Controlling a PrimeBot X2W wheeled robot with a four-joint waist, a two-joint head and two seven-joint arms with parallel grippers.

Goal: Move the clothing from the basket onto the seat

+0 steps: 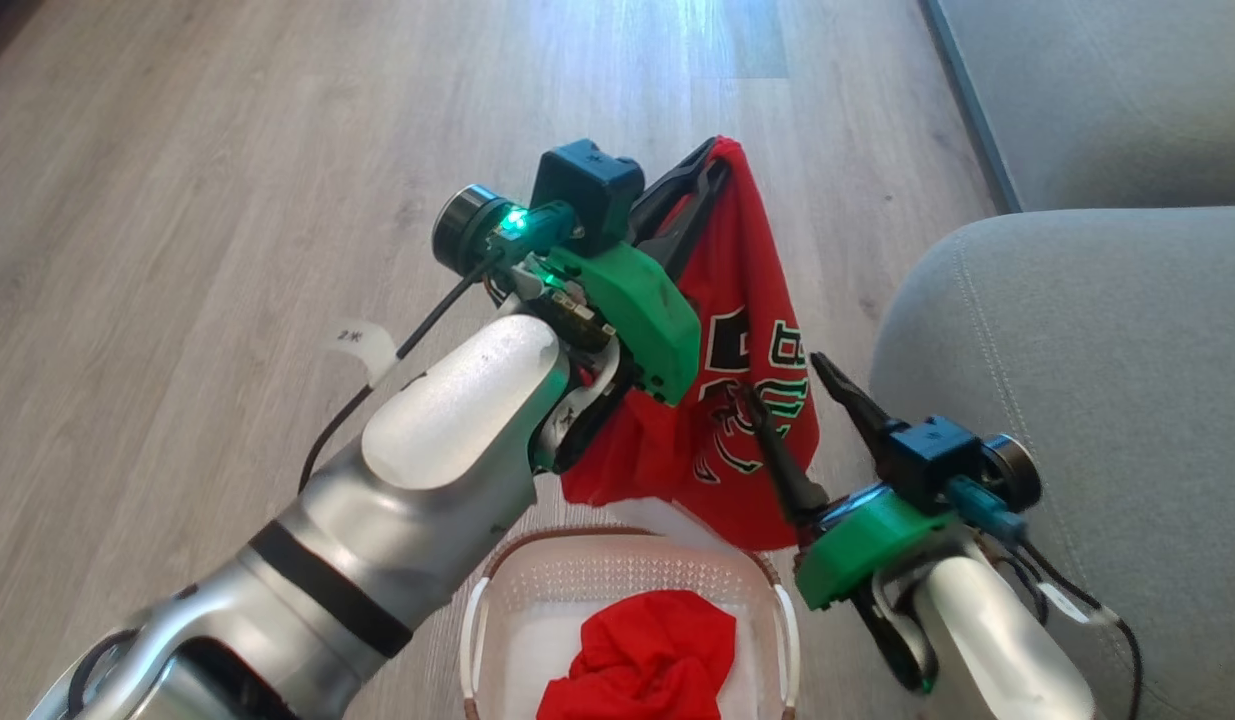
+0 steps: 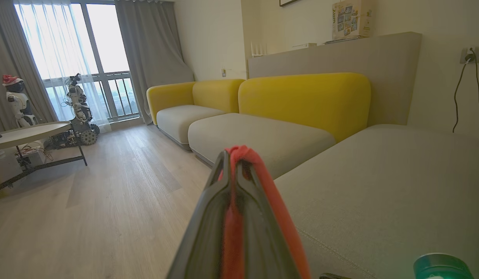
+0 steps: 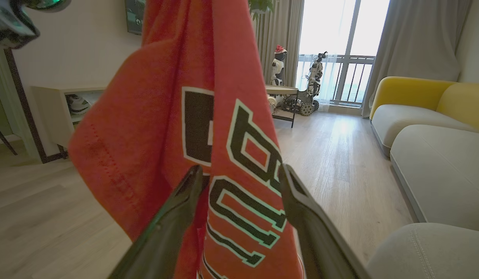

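Left end effector gripping, right end effector spread

The left arm (image 1: pixel 447 430) reaches forward, its left end effector (image 1: pixel 712 165) pinched tight on the red garment (image 1: pixel 747 290). The right end effector (image 1: pixel 782 375) points ahead with its fingers set wide apart.

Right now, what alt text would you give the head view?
The left gripper, shut on a lettered red shirt, holds it hanging clear of the basket, where a second red garment lies. The open right gripper points at the lettering; the grey seat is at right.
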